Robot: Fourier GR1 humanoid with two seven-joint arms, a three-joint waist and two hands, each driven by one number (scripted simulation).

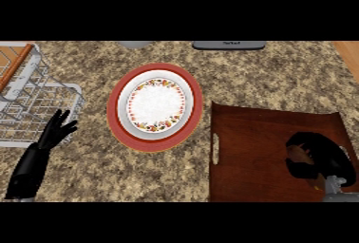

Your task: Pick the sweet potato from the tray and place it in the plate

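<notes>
Right hand (pixel 319 159) on the brown tray (pixel 259 142), fingers curled round the sweet potato (pixel 295 153).
Plate (pixel 155 105) on its red mat (pixel 193 102) lies left; wire rack (pixel 32 102) far left beside the open-fingered left hand (pixel 52 133) resting over the counter (pixel 280 76).

A dark grey appliance (pixel 229 45) at the far edge of the counter (pixel 280 80) bears a short dark marking on its front, too small and blurred to be read. No other text, label, number or sign shows anywhere.
</notes>
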